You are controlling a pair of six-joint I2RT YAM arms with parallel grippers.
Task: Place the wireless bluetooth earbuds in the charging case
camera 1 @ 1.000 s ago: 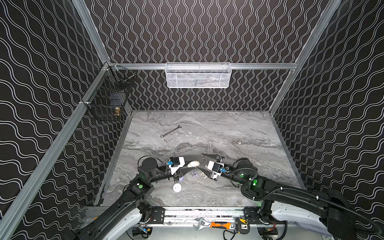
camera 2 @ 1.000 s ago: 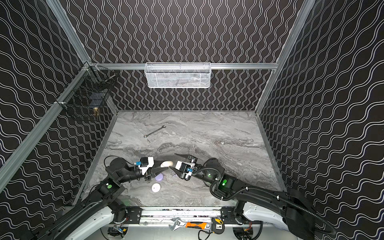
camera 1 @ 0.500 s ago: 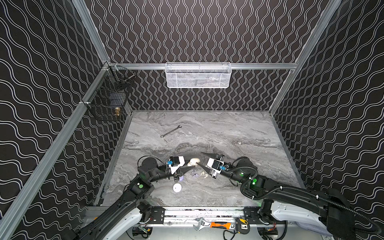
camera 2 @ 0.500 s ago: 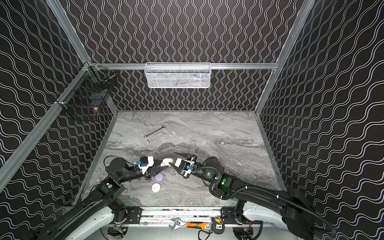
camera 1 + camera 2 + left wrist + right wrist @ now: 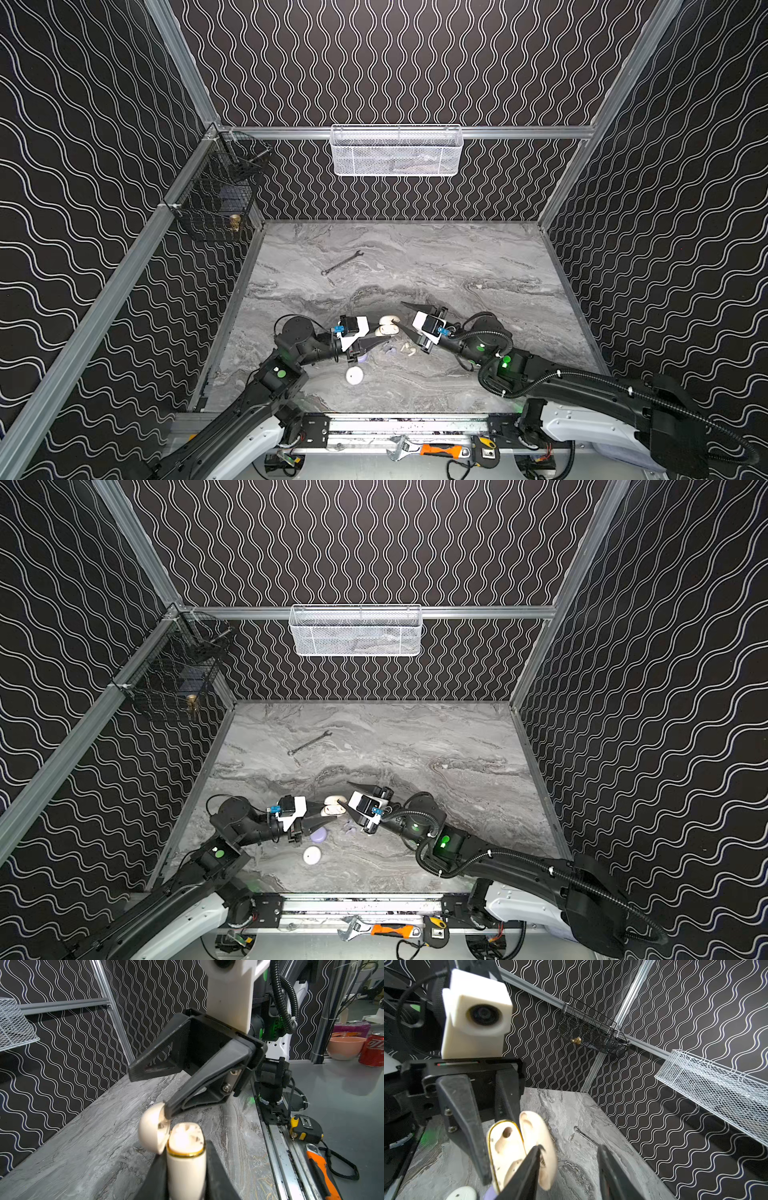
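Left tool (image 5: 186, 1149) clamps the charging case (image 5: 506, 1147); right tool (image 5: 569, 1147), half-open and empty, has moved in, one fingertip (image 5: 168, 1110) propping the lid (image 5: 150, 1130) open, so the earbuds (image 5: 409, 349) on the table (image 5: 457, 266) nearby can go in.

The charging case (image 5: 186, 1169) is cut off at the left wrist view's edge.

The charging case (image 5: 387, 326) is held above the front centre of the tabletop (image 5: 457, 266). Loose earbuds (image 5: 409, 350) lie just in front, slightly right. A closed case (image 5: 354, 375) lies nearer the front edge, left. A wrench (image 5: 342, 262) lies well behind.
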